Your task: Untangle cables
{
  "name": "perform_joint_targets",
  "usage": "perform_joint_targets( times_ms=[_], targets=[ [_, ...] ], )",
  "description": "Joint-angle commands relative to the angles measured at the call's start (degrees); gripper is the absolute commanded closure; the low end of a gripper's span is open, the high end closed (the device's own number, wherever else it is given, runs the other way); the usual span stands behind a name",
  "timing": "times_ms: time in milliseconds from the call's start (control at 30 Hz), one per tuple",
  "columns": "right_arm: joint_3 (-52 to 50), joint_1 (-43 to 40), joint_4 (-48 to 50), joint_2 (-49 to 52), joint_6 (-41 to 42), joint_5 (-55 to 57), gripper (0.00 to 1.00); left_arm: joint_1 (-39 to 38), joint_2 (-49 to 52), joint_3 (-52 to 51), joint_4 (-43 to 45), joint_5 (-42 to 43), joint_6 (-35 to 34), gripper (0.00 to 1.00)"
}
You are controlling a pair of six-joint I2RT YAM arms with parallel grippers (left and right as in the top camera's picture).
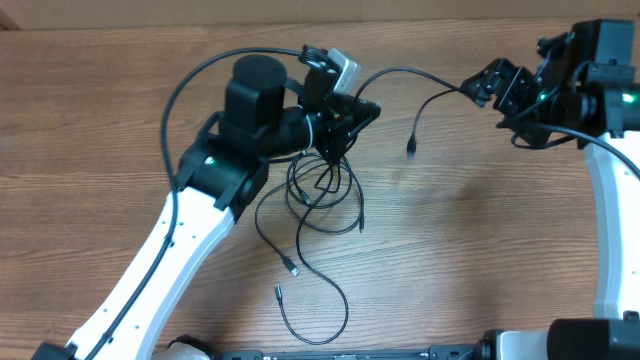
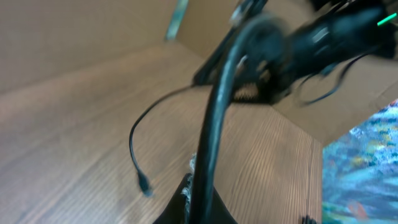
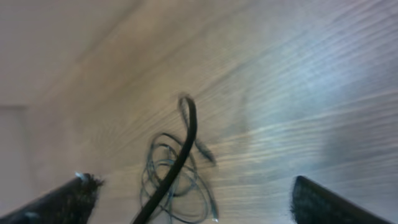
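Observation:
The cables [image 1: 325,195] lie as a loose black tangle on the wooden table [image 1: 480,250], with plug ends [image 1: 292,270] trailing toward the front. My left gripper [image 1: 345,120] is high above the tangle, shut on one cable [image 2: 214,124] that runs up between its fingers [image 2: 186,193]. That strand [image 1: 400,72] spans right to my right gripper [image 1: 490,85], and a side branch ends in a dangling plug [image 1: 411,150]. In the right wrist view the right gripper [image 3: 194,186] is wide open. The cable [image 3: 180,155] passes between its fingers without being pinched.
A cardboard wall [image 1: 200,15] borders the table's far side. The left arm's own thicker cable [image 1: 185,90] arcs over its wrist. The white right arm [image 1: 610,230] runs down the right edge. A colourful surface [image 2: 367,162] shows beyond the table's corner.

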Motion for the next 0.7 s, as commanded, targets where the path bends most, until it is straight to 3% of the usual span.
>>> perform_joint_targets(
  times_ms=[0,100,200,367,533,667],
  targets=[
    [-1.77,0.04,0.04,0.81,-0.37,2.12,0.00,0.59,-4.70,0.46,0.52,-1.95,-1.25,0.96],
    [-3.50,0.04,0.07,1.07,-0.37,2.16,0.00,1.40,-7.28,0.46,-0.26,-5.18,-2.12,0.96],
    [-5.75,0.04,0.28,1.07,-0.35,2.16,0.00,2.60,-9.94,0.46,-0.35,-9.31,-7.30,0.96],
    [-9.53,0.04,2.69,1.07,0.26,2.14,0.00,4.44,-13.81,0.46,-4.42,-21.66,-22.80,0.96],
    [-10.03,0.04,2.86,1.07,0.26,2.14,0.00,4.76,-14.53,0.46,-14.69,-30.60,-46.71,0.96],
    [-10.03,0.04,2.84,1.07,0.26,2.14,0.00,4.76,-14.47,0.44,-17.97,-33.00,-49.62,0.96]
  ],
)
